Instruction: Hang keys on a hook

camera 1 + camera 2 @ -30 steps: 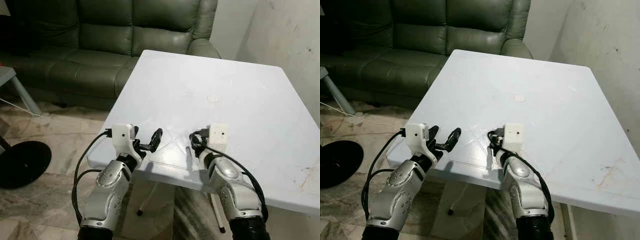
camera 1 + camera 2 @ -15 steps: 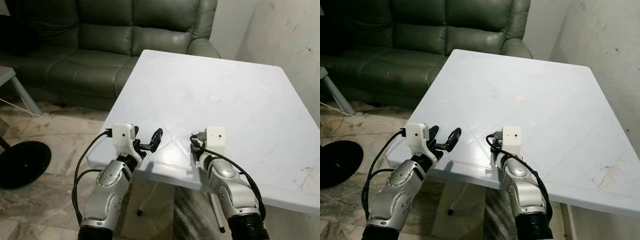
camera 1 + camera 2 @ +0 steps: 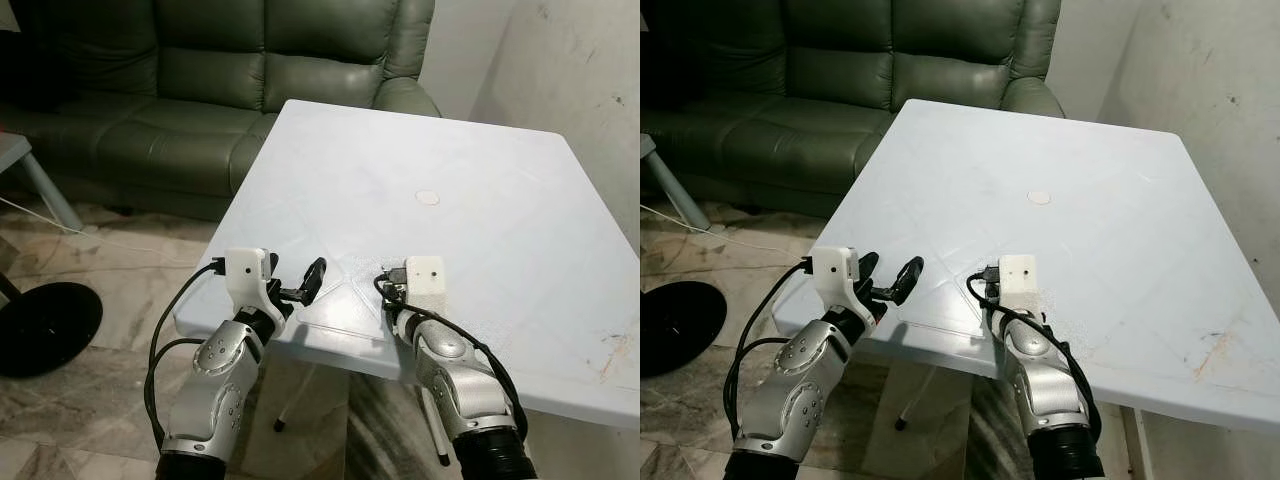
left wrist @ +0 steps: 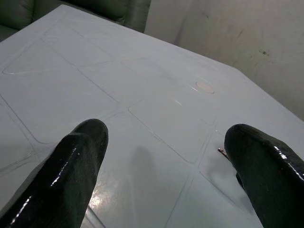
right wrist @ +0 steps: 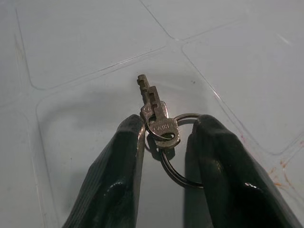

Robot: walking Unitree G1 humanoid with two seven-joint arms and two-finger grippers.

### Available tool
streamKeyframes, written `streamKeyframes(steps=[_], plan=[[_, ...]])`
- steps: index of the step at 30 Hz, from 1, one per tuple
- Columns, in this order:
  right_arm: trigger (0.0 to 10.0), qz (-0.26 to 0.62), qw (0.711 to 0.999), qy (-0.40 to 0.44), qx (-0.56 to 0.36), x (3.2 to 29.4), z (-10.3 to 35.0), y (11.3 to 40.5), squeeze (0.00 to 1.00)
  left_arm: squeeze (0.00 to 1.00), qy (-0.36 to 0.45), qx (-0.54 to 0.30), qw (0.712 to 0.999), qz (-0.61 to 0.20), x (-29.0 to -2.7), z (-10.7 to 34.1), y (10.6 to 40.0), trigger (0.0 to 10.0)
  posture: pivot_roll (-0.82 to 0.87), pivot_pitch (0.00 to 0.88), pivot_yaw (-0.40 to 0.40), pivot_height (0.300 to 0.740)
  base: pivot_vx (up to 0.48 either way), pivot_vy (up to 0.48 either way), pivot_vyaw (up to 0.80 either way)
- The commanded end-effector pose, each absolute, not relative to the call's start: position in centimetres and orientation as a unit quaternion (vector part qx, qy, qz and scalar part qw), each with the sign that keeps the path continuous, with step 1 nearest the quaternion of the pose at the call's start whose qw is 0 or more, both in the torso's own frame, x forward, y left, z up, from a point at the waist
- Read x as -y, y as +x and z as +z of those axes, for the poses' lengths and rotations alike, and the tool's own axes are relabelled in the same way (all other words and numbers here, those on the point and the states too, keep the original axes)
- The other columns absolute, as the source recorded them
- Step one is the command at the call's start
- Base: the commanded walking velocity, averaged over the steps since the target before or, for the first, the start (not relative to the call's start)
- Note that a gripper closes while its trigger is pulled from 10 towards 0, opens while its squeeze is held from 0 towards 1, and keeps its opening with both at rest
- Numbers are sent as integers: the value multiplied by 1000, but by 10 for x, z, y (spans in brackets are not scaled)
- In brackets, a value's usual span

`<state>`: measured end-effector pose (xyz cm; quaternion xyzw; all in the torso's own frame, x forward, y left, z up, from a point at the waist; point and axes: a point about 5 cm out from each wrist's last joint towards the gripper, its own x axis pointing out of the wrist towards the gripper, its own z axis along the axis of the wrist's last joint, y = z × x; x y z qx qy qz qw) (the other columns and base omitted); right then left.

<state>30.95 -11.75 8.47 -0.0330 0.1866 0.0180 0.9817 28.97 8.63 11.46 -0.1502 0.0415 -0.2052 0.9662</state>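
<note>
Your right gripper (image 5: 164, 142) straddles the small silver keys on a wire ring (image 5: 159, 124) lying on the white plastic surface (image 5: 85, 52), fingers apart, not clamped; blades point away. Left gripper (image 4: 161, 156) open, idle.

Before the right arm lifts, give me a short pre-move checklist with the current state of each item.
1. Keys between the fingers of the right gripper: ok, the keys and their ring sit in the gap.
2. Firm grip on the keys: cannot tell, the fingers flank them but contact is unclear.
3. Keys off the white table: cannot tell, they look at or just above the surface.
4. Left gripper out of the way: ok, open over the near table edge, apart from the right.
5. Hook located: not ok, I can make out no hook.
</note>
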Motion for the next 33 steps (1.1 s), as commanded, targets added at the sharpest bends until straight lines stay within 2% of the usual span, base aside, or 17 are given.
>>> streamKeyframes(steps=[1,2,3,4,5,6,8,9,25,33], plan=[[8784,14,978,-40,-205,120,77,307,0,0,-162,-43,961,-219,-76,116,288,10000,-12,29,-63,740,0,0,0],[5137,13,979,-36,-202,120,78,307,0,0,-162,-43,961,-219,-76,116,288,10000,-12,29,-63,740,0,0,0],[5137,13,979,-32,-199,120,78,307,0,0,-162,-43,961,-218,-76,116,288,10000,-12,29,-63,740,0,0,0],[2902,10,979,-32,-199,120,79,307,0,0,-162,-43,961,-218,-76,116,288,10000,-12,29,-63,740,0,0,0],[2902,9,979,-33,-199,121,79,308,0,0,-163,-43,961,-218,-76,116,288,10000,-12,29,-63,740,0,0,0],[549,8,980,-35,-198,121,79,308,0,0,-163,-43,961,-218,-76,116,288,10000,-13,27,-65,740,0,0,0],[627,7,979,-38,-200,121,79,308,0,0,-163,-43,961,-219,-76,116,288,10000,-13,27,-65,740,0,0,0],[0,9,980,-29,-197,121,79,308,0,0,-163,-43,961,-219,-76,116,289,10000,-13,27,-65,740,0,0,0],[0,14,983,-23,-180,119,82,308,0,0,-163,-42,961,-221,-75,117,289,10000,-12,20,-64,740,0,0,0],[0,17,988,22,-154,119,90,310,0,0,-164,-43,961,-219,-75,117,289,10000,-9,21,-65,740,0,0,0]])
